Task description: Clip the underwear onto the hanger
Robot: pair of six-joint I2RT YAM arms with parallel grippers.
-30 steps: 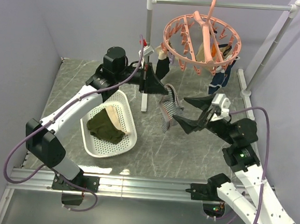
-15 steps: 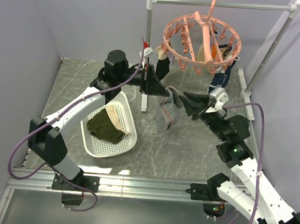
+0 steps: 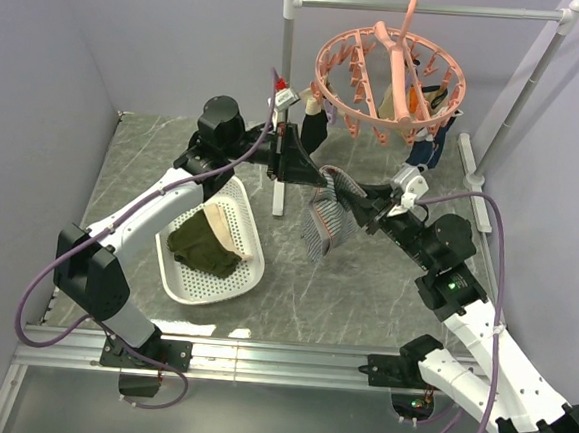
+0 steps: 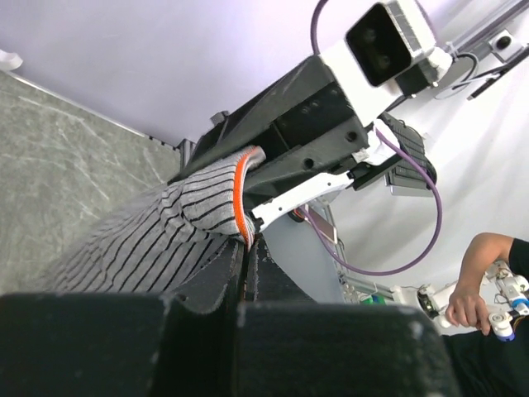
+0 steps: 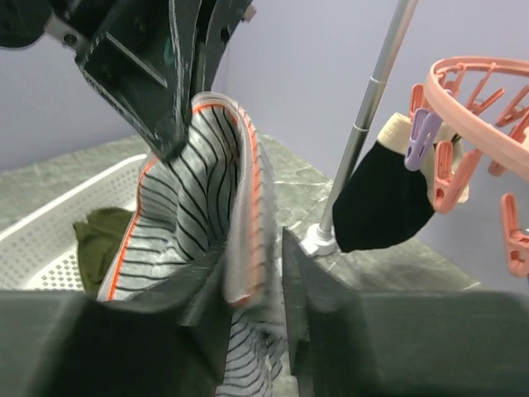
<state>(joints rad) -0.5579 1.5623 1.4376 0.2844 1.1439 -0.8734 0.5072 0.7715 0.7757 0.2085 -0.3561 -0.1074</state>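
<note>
Found the underwear (image 3: 328, 215) strung above the middle of the worktop (image 3: 364, 293) between both tools, the left tool (image 3: 311, 170) pinching its left end, the right tool (image 3: 369, 199) gripping its right end. Saw the hanger (image 3: 389, 69) hooked on the rail stand (image 3: 426, 7) behind and above them, with a small garment (image 3: 314, 128) clipped at its left rim. Noted the basket (image 3: 249, 258) on the worktop to the left, holding a folded garment (image 3: 205, 242)

Grey-striped, orange-edged underwear (image 3: 327, 215); salmon-pink hanger (image 3: 396, 74); white basket (image 3: 240, 213).
</note>
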